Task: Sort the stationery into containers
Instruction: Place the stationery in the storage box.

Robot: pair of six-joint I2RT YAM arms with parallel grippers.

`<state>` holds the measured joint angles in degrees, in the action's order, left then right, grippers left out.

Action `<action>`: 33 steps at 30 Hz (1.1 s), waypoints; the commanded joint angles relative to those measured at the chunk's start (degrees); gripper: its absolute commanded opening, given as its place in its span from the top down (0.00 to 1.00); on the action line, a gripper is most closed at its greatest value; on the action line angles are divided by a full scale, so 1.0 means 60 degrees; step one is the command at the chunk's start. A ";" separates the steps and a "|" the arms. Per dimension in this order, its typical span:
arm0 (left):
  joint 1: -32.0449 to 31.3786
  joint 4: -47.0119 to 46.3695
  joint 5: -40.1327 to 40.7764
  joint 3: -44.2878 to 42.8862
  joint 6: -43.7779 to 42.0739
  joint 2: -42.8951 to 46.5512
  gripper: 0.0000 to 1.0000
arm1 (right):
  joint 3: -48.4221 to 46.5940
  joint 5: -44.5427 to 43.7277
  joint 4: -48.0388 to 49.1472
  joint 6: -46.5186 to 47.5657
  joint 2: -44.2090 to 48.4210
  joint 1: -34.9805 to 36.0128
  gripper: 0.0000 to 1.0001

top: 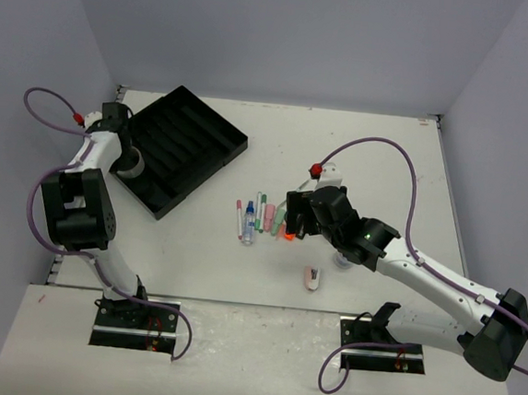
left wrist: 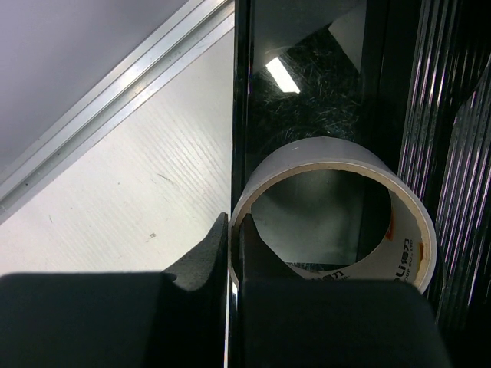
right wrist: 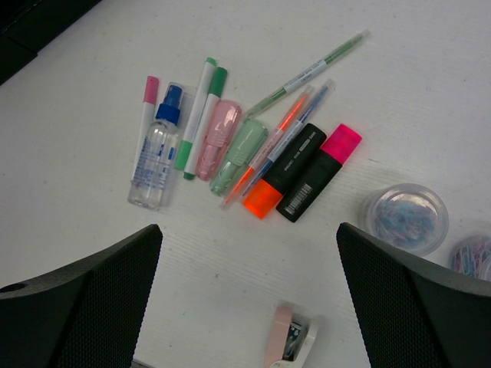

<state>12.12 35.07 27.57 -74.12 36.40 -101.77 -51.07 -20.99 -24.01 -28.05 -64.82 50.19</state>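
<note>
The black divided tray (top: pixel 196 131) lies at the back left. My left gripper (left wrist: pixel 232 230) is shut on the wall of the white tape ring (left wrist: pixel 414 230), one finger inside it and one outside, over the tray's left compartment (left wrist: pixel 307 92). In the top view that gripper (top: pixel 127 156) and the tape ring (top: pixel 133 167) sit at the tray's near-left edge. My right gripper (right wrist: pixel 249 230) hangs open and holds nothing above a row of pens and markers (right wrist: pixel 265 149). Nearby are a small spray bottle (right wrist: pixel 157 153), two round jars (right wrist: pixel 405 218) and a pink-white stapler (right wrist: pixel 291 349).
The table's left edge rail (left wrist: pixel 115 100) runs just beside the tray. A second jar (right wrist: pixel 472 257) shows at the right edge of the right wrist view. In the top view the stapler (top: pixel 312 278) lies apart from the pen row (top: pixel 258 217), toward the near edge.
</note>
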 commanded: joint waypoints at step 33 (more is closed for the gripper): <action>-0.0204 -0.0029 -0.0547 -0.0057 -0.0602 0.0775 1.00 | -0.0146 0.0166 0.0091 0.0032 0.0256 -0.0015 0.01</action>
<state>11.65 35.00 25.37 -73.60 34.03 -99.95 -51.07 -19.97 -24.03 -28.05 -64.73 50.18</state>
